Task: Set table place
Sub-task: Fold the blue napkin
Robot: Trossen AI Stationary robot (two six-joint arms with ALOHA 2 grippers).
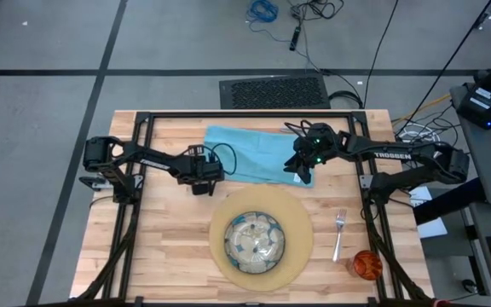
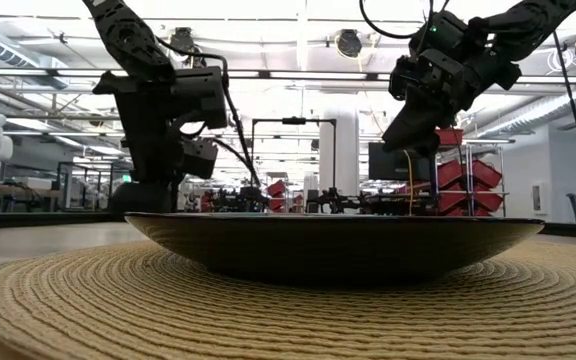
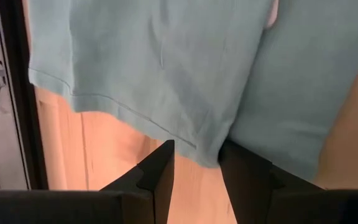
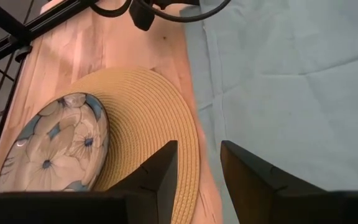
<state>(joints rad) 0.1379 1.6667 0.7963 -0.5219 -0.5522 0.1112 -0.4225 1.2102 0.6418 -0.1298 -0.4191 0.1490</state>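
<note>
A teal napkin [image 1: 254,153] lies flat at the table's far middle, with creases across it [image 4: 291,81]. In front of it a round tan placemat [image 1: 301,223] carries the blue-patterned plate [image 1: 257,240]. A fork [image 1: 339,234] and an orange cup [image 1: 366,264] rest on the wood to the right of the mat. My left gripper [image 3: 196,152] hovers open over the napkin's near left edge [image 3: 135,115], with bare wood between its fingers. My right gripper [image 4: 199,149] hangs open above the napkin's near right corner, next to the placemat's far rim [image 4: 166,118].
A black metal frame [image 1: 245,113] runs along the table's far edge and down both sides. Bare wood lies left of the placemat [image 1: 169,247]. In the low view both arms [image 2: 168,110] [image 2: 438,70] stand behind the plate [image 2: 338,245].
</note>
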